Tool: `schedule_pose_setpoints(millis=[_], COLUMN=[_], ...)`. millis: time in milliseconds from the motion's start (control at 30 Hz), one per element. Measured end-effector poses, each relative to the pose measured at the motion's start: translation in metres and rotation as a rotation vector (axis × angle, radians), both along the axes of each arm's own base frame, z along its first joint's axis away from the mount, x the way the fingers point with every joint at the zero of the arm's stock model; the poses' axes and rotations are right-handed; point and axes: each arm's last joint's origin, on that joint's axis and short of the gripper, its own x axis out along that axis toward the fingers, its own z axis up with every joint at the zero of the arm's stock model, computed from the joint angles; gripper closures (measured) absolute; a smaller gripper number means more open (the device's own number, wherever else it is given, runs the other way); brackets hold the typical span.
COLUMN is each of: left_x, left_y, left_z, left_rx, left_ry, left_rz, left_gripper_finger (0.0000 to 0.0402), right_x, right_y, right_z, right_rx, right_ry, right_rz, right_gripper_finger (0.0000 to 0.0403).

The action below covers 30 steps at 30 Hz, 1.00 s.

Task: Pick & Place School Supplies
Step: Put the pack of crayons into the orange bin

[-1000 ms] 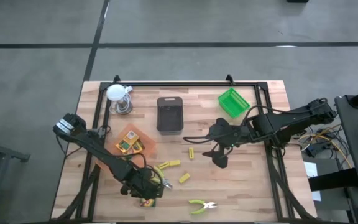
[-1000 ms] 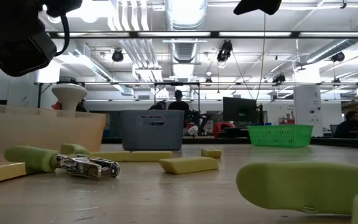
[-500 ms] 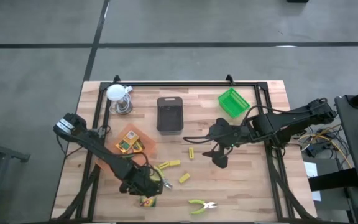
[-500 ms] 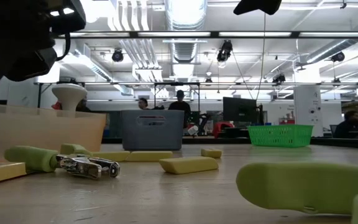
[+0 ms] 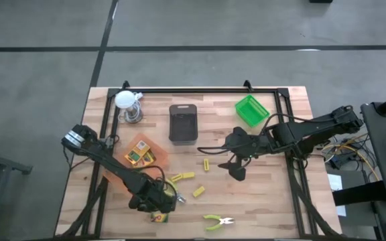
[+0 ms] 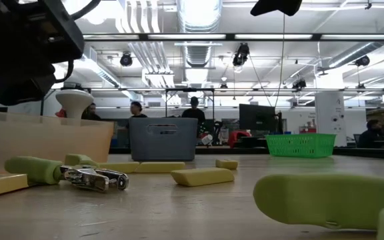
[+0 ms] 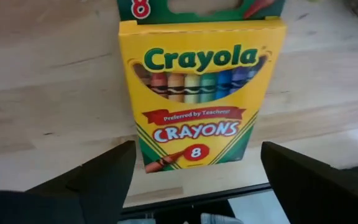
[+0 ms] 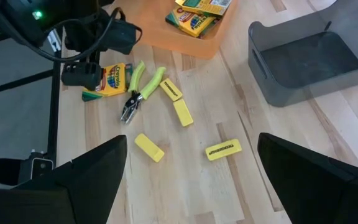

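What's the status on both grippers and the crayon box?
Left gripper open, over the crayon box lying flat at the table's near edge. Right gripper open, waiting mid-table. Pliers and yellow blocks lie beside the box, not touching it.

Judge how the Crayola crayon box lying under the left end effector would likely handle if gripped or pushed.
The crayon box looks like thin printed cardboard, so it is probably light and could dent under a hard squeeze. It lies flat on the wooden table, so it should slide rather than roll or tip. Its glossy face may be a little slippery for the open left end effector.
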Motion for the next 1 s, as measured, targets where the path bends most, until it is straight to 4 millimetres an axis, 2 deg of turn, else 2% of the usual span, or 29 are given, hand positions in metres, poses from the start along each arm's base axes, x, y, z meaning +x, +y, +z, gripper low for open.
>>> schedule_pose_setpoints(millis=[1000], left_x=[0.008], left_y=[0.008], left_z=[-0.009], left_rx=[0.011], left_ry=[0.016], left_rz=[0.003], left_gripper_finger=[0.0041], right_x=[0.0], right_y=[0.0], right_z=[0.0], right_rx=[0.0], right_ry=[0.0], right_rz=[0.0], right_gripper_finger=[0.0048])
